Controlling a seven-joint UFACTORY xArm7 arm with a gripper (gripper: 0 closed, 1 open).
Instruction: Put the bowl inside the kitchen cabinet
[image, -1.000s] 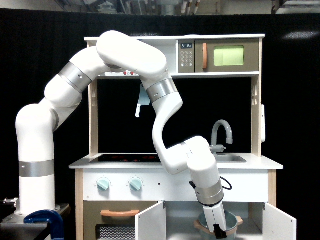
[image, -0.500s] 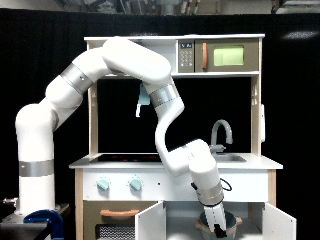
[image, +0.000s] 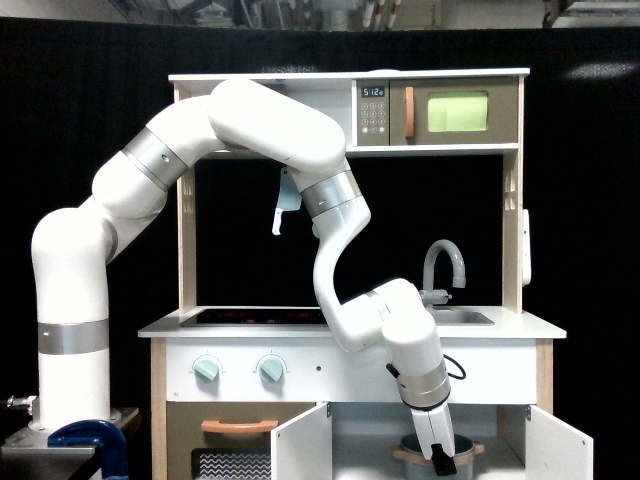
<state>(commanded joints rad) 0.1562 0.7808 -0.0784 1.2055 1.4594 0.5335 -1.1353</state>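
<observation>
The bowl (image: 414, 447), grey-blue with a tan rim and side handles, is low inside the kitchen cabinet (image: 360, 440), whose two small white doors stand open at either side. My gripper (image: 441, 463) reaches down into the compartment from above the doors. It is shut on the bowl's rim, and its dark fingertip hides the bowl's front. I cannot tell whether the bowl rests on the cabinet floor, which the frame's bottom edge cuts off.
The left door (image: 302, 445) and right door (image: 560, 447) flank my wrist closely. The oven door with a tan handle (image: 238, 426) is to the left. Above are the counter with sink faucet (image: 443, 262) and the microwave (image: 458, 112). A blue clamp (image: 90, 440) sits by my base.
My arm has pushed forward and down, carrying the bowl deeper into the cabinet. The bowl now looks smaller and lower between the doors.
</observation>
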